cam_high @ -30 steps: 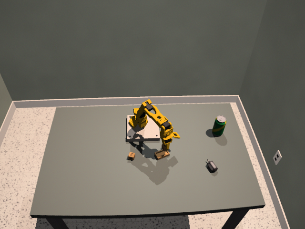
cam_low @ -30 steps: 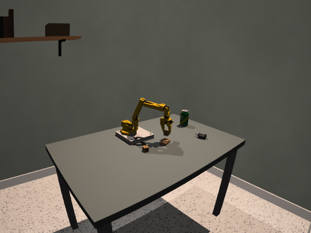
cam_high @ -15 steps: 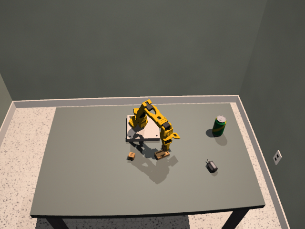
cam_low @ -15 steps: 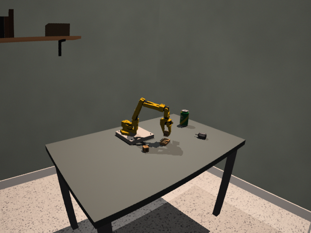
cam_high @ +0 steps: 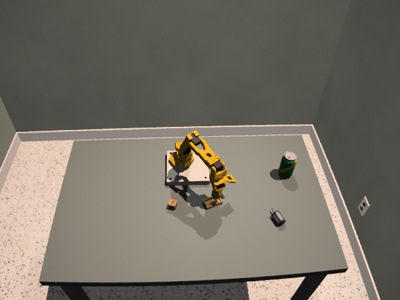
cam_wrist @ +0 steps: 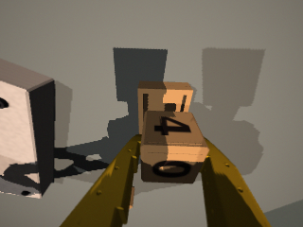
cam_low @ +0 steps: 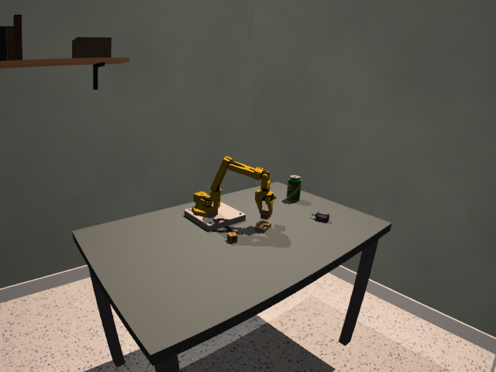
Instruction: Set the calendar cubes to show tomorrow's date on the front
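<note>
My gripper (cam_wrist: pixel 172 158) is shut on a wooden number cube (cam_wrist: pixel 173 146) that shows a 4 on one face and a 0 on the face towards the camera. It holds the cube just above the wooden calendar tray (cam_wrist: pixel 165 101), which looks empty in the wrist view. In the top view the gripper (cam_high: pixel 217 194) hangs over the tray (cam_high: pixel 212 202). In the exterior view the gripper (cam_low: pixel 264 215) is right above the tray (cam_low: pixel 263 226). A second wooden cube (cam_high: pixel 172 204) lies on the table left of the tray; it also shows in the exterior view (cam_low: pixel 232 236).
The arm's white base plate (cam_high: pixel 186 170) lies behind the tray, and its corner shows in the wrist view (cam_wrist: pixel 21 132). A green can (cam_high: pixel 287 165) stands at the far right. A small dark object (cam_high: pixel 277 218) lies right of the tray.
</note>
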Robot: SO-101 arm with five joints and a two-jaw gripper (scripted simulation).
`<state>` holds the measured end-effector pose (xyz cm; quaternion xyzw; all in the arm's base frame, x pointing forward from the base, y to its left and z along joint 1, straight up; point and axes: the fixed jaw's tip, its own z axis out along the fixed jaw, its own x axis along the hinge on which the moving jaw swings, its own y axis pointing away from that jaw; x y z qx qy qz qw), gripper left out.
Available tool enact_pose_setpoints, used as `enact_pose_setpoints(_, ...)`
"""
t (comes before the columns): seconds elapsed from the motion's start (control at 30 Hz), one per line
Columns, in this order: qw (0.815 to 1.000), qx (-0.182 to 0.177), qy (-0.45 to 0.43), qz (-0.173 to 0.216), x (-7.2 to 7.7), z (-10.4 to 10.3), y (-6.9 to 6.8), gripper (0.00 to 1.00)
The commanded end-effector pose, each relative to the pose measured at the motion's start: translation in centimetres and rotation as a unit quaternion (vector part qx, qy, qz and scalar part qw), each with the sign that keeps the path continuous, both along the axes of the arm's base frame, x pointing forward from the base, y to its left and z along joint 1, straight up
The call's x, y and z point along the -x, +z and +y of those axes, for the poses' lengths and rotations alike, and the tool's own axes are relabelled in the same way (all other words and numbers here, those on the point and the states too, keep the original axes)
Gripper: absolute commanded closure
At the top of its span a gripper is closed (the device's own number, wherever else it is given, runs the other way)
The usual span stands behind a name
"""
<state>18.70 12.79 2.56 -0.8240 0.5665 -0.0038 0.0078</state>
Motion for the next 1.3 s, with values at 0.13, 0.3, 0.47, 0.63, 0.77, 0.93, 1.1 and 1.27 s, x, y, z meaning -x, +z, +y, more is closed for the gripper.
enact_pose_setpoints(0.13, 1.0, 0.005, 0.001, 0.009, 0.4, 0.0, -0.6, 1.0)
enact_pose_setpoints(0.3, 1.0, 0.005, 0.001, 0.009, 0.4, 0.0, -1.0, 1.0)
enact_pose_setpoints(0.47, 1.0, 0.005, 0.001, 0.009, 0.4, 0.0, -1.1, 1.0)
enact_pose_setpoints(0.63, 1.0, 0.005, 0.001, 0.009, 0.4, 0.0, -1.1, 1.0)
enact_pose_setpoints(0.77, 1.0, 0.005, 0.001, 0.009, 0.4, 0.0, -1.4, 1.0)
enact_pose_setpoints(0.93, 1.0, 0.005, 0.001, 0.009, 0.4, 0.0, -1.7, 1.0)
enact_pose_setpoints(1.1, 1.0, 0.005, 0.001, 0.009, 0.4, 0.0, -1.7, 1.0)
enact_pose_setpoints(1.27, 1.0, 0.005, 0.001, 0.009, 0.4, 0.0, -1.8, 1.0)
